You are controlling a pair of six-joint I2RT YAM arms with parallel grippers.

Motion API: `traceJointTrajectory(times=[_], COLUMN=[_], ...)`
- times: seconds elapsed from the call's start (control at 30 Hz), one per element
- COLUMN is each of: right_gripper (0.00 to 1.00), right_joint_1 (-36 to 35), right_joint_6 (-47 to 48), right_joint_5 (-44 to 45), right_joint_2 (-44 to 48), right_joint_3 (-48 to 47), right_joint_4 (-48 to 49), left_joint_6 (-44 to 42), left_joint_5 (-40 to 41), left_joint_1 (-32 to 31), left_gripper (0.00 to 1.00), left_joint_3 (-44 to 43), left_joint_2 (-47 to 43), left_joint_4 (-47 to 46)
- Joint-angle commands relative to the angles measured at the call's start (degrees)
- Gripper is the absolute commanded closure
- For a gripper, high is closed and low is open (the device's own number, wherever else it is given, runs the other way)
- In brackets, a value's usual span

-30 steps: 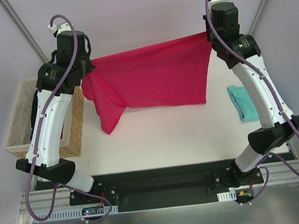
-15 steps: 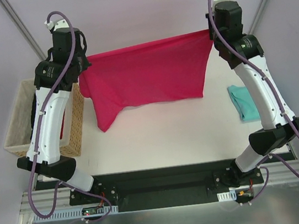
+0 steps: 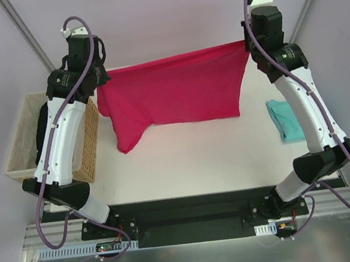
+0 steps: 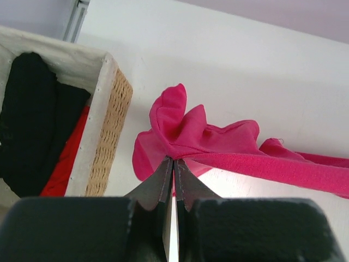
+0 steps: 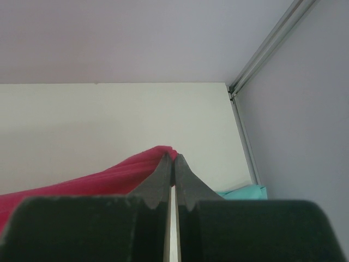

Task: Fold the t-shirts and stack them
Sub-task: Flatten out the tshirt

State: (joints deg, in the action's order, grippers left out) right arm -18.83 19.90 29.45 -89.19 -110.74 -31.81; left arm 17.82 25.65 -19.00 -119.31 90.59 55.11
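Now we hold the crimson-pink t-shirt (image 3: 176, 95) taut by the table's (image 3: 185, 159) far edge for flattening, left gripper (image 4: 173, 161) and right gripper (image 5: 172, 157) clamped on it

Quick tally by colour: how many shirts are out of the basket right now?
crimson-pink shirt: 1
teal shirt: 1
Total: 2
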Motion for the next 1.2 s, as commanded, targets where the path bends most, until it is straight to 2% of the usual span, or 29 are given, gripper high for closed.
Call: traceJointTrajectory(times=[0.0,0.3,0.67,0.8,1.17], right_gripper=[0.99,0.99,0.99,0.99,0.99], right_joint_1=[1.2,0.9,0.2,0.3,1.4], right_joint_6=[-1.3,-4.2,-8.7,-8.1,-1.0], right_joint_5=[0.6,-0.3,0.7,0.9,-1.7], right_joint_2=[3.0,3.5,9.6,6.4,-3.9], right_joint_3=[0.8,4.3,17.8,13.8,-2.7], right_joint_4=[0.3,-1.1,-1.8,-1.9,5.2], left_joint_6=[2.2,3.0,4.1,4.1,-2.8], left_joint_5=[-0.6,-2.3,-3.0,-4.4,-3.1], left_joint_1=[1.2,1.2,1.2,1.2,1.2], left_gripper=[1.0,1.0,1.0,1.0,1.0], left_joint_3=[3.2,7.0,11.8,8.9,-11.2], left_joint_2=[-2.7,-4.5,-6.8,-3.4,6.5], left_joint_4=[-0.3,0.5,3.2,3.2,0.5])
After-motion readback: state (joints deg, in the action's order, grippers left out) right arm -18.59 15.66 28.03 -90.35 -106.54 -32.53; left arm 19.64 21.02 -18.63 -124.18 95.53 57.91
